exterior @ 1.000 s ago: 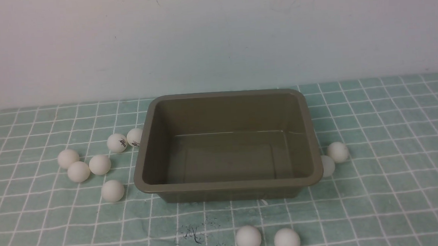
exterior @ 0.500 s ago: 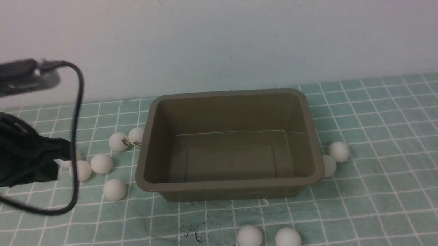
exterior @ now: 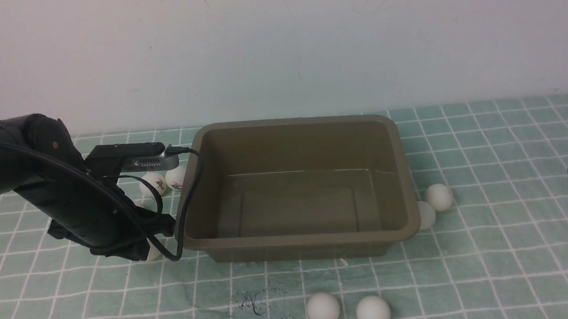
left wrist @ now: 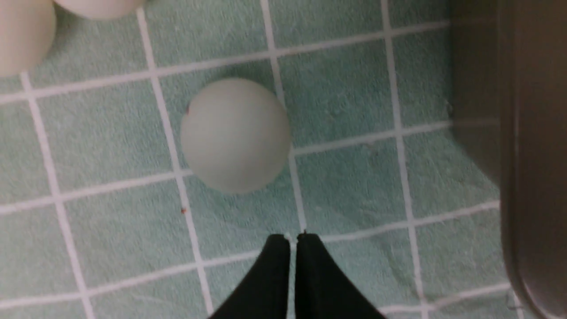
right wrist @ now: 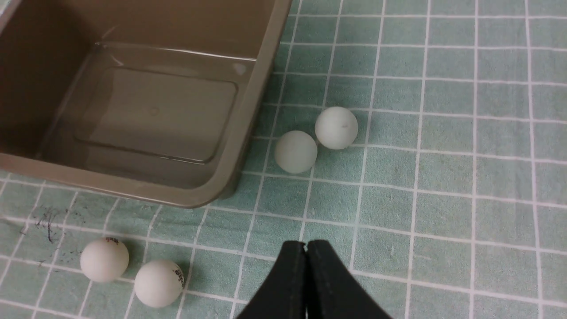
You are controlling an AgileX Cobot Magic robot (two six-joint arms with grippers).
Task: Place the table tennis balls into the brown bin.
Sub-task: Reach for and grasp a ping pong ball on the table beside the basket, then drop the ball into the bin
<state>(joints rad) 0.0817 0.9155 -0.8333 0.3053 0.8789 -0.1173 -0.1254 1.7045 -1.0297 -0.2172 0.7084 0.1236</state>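
The brown bin stands mid-table with no balls in it. My left arm reaches down beside its left wall and hides several table tennis balls there. In the left wrist view my left gripper is shut and holds nothing, hovering just short of one white ball. Two logo balls lie behind the arm. My right gripper is shut and holds nothing, above the cloth near two balls beside the bin's right wall. Two more balls lie in front of the bin.
A green checked cloth covers the table, with a dark scribble mark in front of the bin. A white wall rises behind. The left arm's black cable hangs against the bin's left rim.
My left arm has come in from the left and dropped beside the bin, covering several balls. The right arm's tip has appeared at the right edge. The balls lie still.
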